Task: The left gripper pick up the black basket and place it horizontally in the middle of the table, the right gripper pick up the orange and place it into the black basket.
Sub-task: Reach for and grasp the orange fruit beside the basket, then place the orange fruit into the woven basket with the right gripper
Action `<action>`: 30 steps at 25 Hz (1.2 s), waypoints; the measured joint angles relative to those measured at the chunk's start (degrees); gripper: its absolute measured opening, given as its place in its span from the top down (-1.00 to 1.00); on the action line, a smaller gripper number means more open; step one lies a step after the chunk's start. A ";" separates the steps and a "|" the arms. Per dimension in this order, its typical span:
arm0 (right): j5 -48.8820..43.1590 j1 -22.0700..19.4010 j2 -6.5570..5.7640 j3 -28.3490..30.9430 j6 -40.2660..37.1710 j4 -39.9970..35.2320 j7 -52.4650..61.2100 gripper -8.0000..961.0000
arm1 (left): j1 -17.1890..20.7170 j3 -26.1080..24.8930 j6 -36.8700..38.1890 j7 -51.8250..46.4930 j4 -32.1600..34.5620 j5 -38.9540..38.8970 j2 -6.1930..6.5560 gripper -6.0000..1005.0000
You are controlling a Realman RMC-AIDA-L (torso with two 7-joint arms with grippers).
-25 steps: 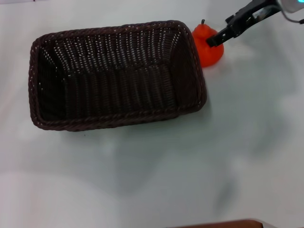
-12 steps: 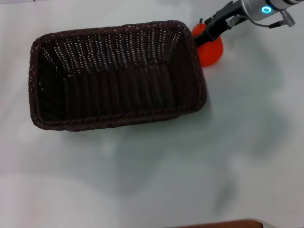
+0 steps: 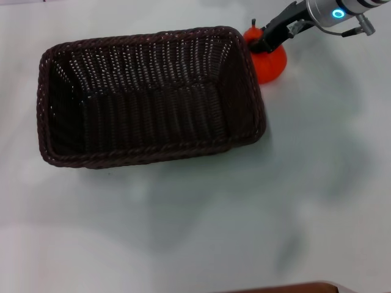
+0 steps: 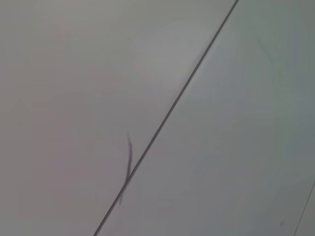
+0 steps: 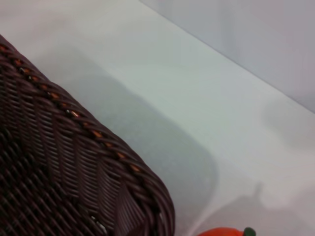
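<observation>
The black basket (image 3: 146,152) lies lengthwise and upright on the white table (image 3: 244,213), left of centre, and it is empty. The orange (image 3: 273,64) stands on the table just outside the basket's far right corner, touching or nearly touching the rim. My right gripper (image 3: 264,41) reaches in from the upper right and sits over the orange's knobbed top. In the right wrist view a corner of the basket (image 5: 74,147) fills one side and the top of the orange (image 5: 224,232) with its stem peeks in at the edge. The left gripper is out of view.
The right arm's silver wrist with a blue light (image 3: 336,12) comes in at the top right. A brown edge (image 3: 287,288) shows at the near side of the table. The left wrist view shows only a pale surface crossed by a thin dark line (image 4: 167,115).
My right gripper has moved left from beside the orange to over its top. The orange's stem has shifted slightly left. The basket has not moved.
</observation>
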 joint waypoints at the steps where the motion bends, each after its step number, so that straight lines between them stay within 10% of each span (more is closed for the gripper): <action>1: 0.00 -0.13 0.00 0.21 -0.09 0.00 0.00 0.16 | 0.04 0.00 -0.01 -0.18 -0.07 0.01 0.02 -0.80; 9: 5.60 -3.48 0.07 12.15 -2.78 3.76 -1.68 0.42 | 0.63 -0.01 -0.96 -0.45 -0.31 -0.05 0.05 -0.80; 19: 54.69 -9.39 0.04 15.77 16.74 3.40 -31.19 0.60 | 0.81 0.02 -1.48 -0.26 0.25 0.04 -0.09 -0.80; 26: 51.10 -6.53 1.48 8.09 18.93 3.32 -33.06 0.60 | 0.77 0.00 -1.54 -0.11 1.06 0.04 -0.11 -0.80; 30: 50.12 -6.57 2.05 8.09 18.05 3.29 -33.57 0.29 | 0.83 -0.01 -1.54 -0.16 1.15 0.02 -0.11 -0.80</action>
